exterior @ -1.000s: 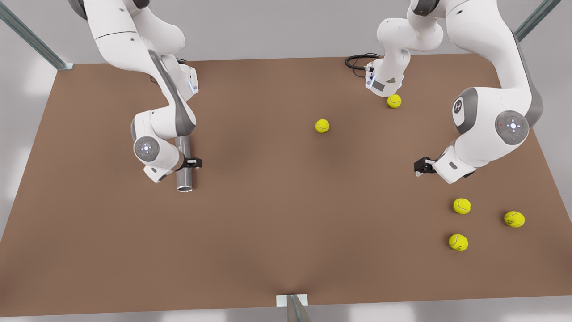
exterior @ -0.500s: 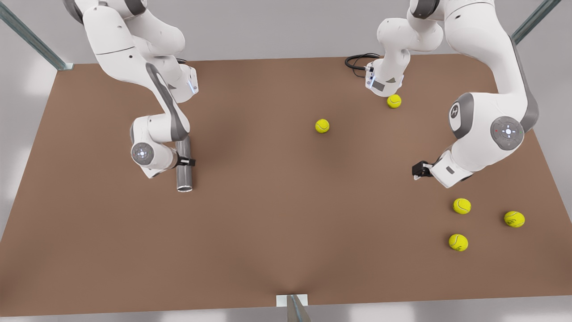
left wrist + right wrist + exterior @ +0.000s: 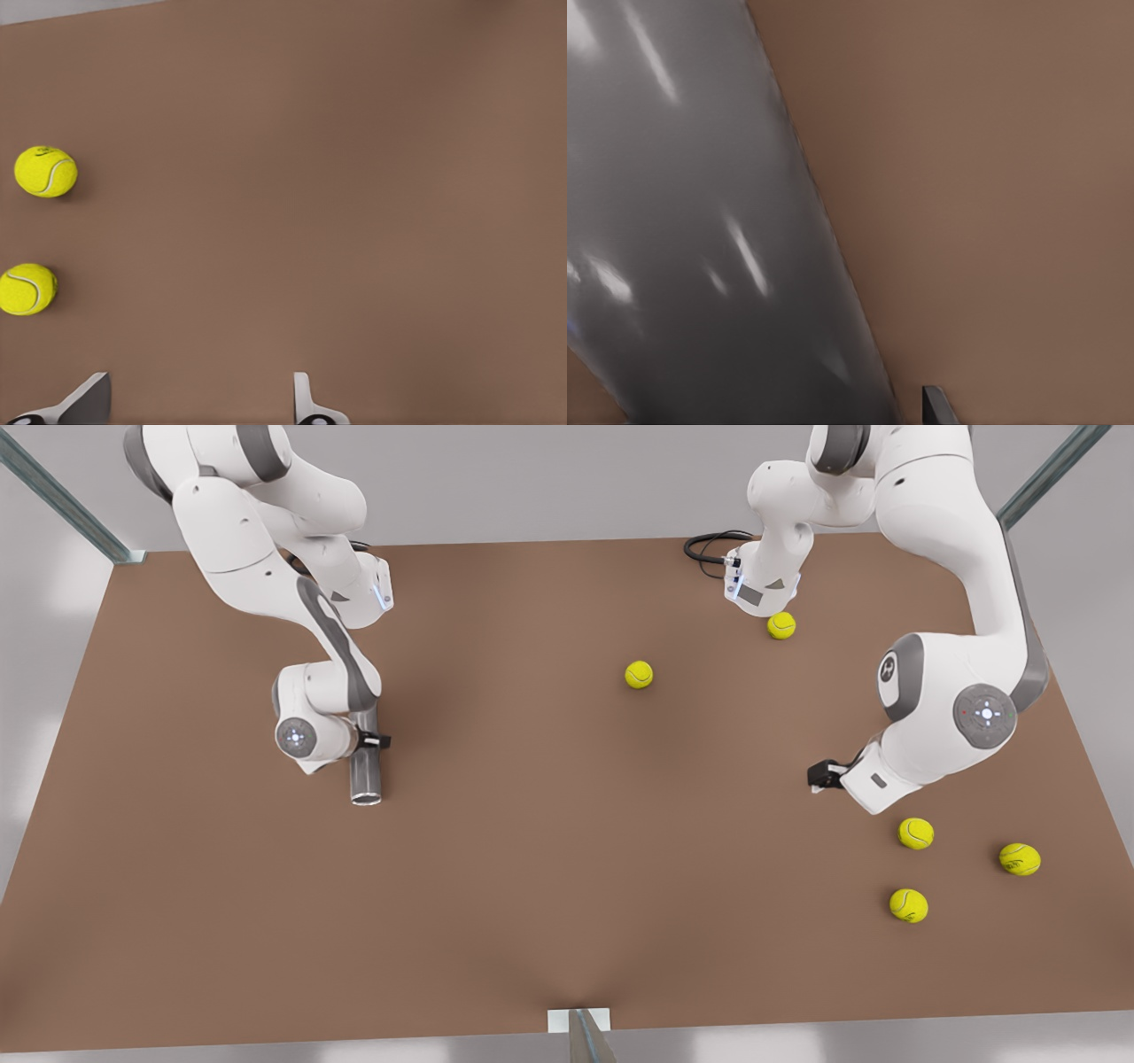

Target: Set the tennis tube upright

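**Still lying flat: tube needs a firm mid-body grip**

Front view: the tennis tube (image 3: 366,771) lies on the table (image 3: 532,886) at nine o'clock, under the right gripper (image 3: 376,740); I cannot tell its spread.

Left wrist view: the left gripper (image 3: 199,403) hangs wide open near two balls (image 3: 45,171).

Right wrist view: smooth, stiff metal, likely slippery, so clamp across its middle.

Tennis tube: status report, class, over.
Right gripper down at tennis tube, which lies flat on table. Left gripper open, waiting near tennis balls. Path clear.

front view: high up, looking down over the whole desk (image 3: 567,886)
left wrist: looks down, shares two balls (image 3: 44,171)
right wrist: super close on the tennis tube (image 3: 691,248)
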Controlling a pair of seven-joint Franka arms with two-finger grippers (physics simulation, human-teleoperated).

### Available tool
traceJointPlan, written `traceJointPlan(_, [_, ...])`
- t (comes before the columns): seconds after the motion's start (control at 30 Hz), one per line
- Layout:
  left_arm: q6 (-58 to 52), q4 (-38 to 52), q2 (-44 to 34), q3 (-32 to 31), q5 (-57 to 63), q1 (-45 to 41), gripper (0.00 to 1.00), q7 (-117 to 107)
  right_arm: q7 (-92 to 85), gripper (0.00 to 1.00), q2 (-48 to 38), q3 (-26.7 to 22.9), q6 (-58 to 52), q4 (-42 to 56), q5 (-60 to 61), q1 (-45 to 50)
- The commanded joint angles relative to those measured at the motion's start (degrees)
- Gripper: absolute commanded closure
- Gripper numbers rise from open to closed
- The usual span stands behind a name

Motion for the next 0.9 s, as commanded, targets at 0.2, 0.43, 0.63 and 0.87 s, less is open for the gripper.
traceJointPlan(0.2, [0.4,0.2,0.6,0.0,0.1,0.0,0.0,-0.3,-7.3,0.28,0.0,0.1,3.3,-0.1,0.1,1.7])
traceJointPlan(0.43, [0.3,0.5,0.5,0.1,0.1,0.0,0.0,-0.4,-9.6,0.28,-1.2,0.1,-5.6,7.3,0.1,1.5])
traceJointPlan(0.63, [0.3,0.0,0.5,0.1,-0.5,0.1,0.0,-0.5,-34.2,0.28,8.8,0.5,-25.2,34.1,-9.3,4.3])
traceJointPlan(0.87, [0.3,-0.2,0.9,0.5,-5.1,0.1,0.0,-2.5,-77.5,0.28,17.0,0.8,-25.3,53.7,-24.4,18.4])
